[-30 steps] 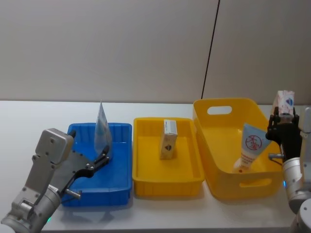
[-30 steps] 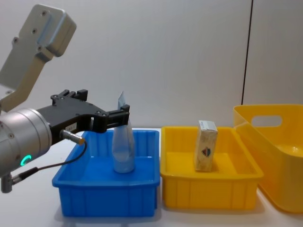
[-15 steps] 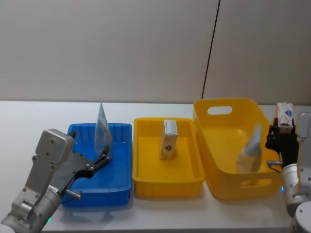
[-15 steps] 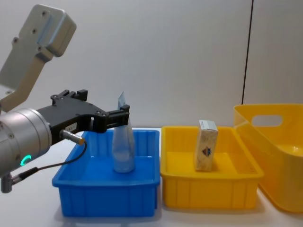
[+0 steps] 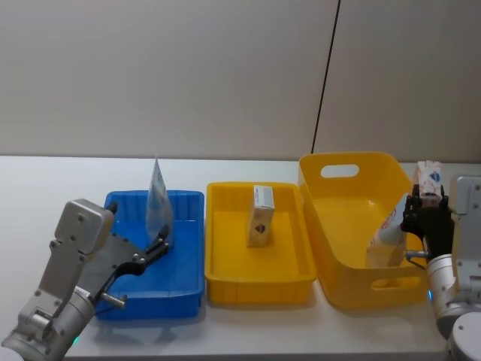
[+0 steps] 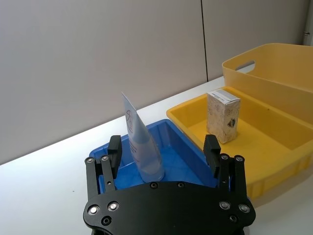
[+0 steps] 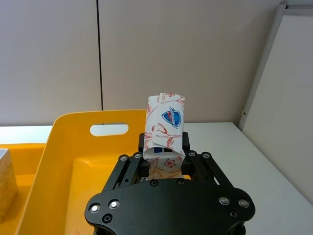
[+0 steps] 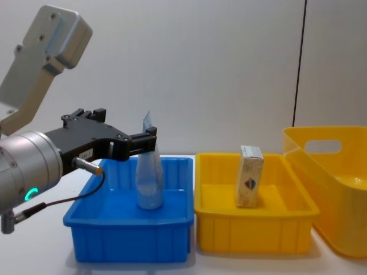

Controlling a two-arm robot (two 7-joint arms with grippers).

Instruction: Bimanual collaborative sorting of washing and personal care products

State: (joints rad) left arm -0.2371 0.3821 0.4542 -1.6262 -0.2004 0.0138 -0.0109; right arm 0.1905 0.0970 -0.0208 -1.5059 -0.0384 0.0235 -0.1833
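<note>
1. A white carton with an orange-red pattern [image 7: 165,131] is being pinched upright by the right gripper [image 7: 165,164], over the right side of the deep yellow bin [image 5: 340,214], near the right edge of the white table [image 5: 45,184].
2. A tube [image 5: 387,233] is being leaned against the inside of that bin's right wall.
3. The left gripper [image 6: 164,152] is being held with its fingers spread wide at the front of the blue bin [image 5: 184,282], near the table's left end.
4. A pale-blue squeeze tube [image 6: 143,147] is being kept upright on its cap inside the blue bin, between the spread fingers but not touched by them.
5. A cream carton with a dark diamond logo [image 5: 261,216] is being kept upright in the shallow yellow tray [image 5: 225,278], between the two bins.
</note>
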